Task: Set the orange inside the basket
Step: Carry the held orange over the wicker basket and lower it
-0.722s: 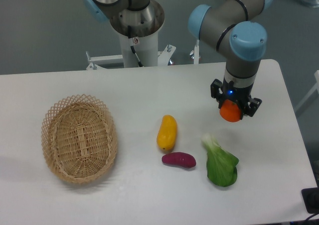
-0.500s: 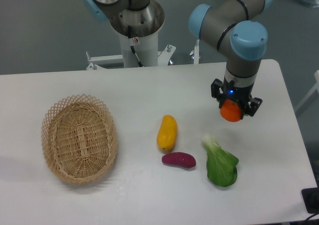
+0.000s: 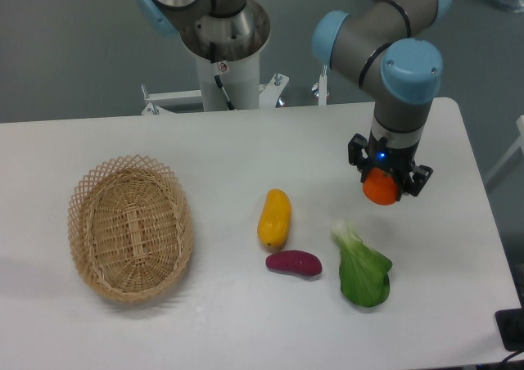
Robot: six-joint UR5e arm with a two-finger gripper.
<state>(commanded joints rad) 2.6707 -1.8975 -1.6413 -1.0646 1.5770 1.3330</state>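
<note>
The orange (image 3: 380, 189) is a small round bright orange fruit held between the fingers of my gripper (image 3: 382, 183) at the right side of the table. The gripper is shut on it and points straight down; the orange hangs in the air above the table, though how far above it I cannot tell. The basket (image 3: 129, 227) is an oval tan wicker basket with a lattice rim, standing empty at the left of the table, far from the gripper.
A long yellow-orange fruit (image 3: 274, 218) lies mid-table, a purple sweet potato (image 3: 293, 263) just below it, and a green leafy vegetable (image 3: 361, 267) lies under and in front of the gripper. The arm's base column (image 3: 221, 51) stands at the back.
The gripper with the orange has barely moved. Nothing else has moved.
</note>
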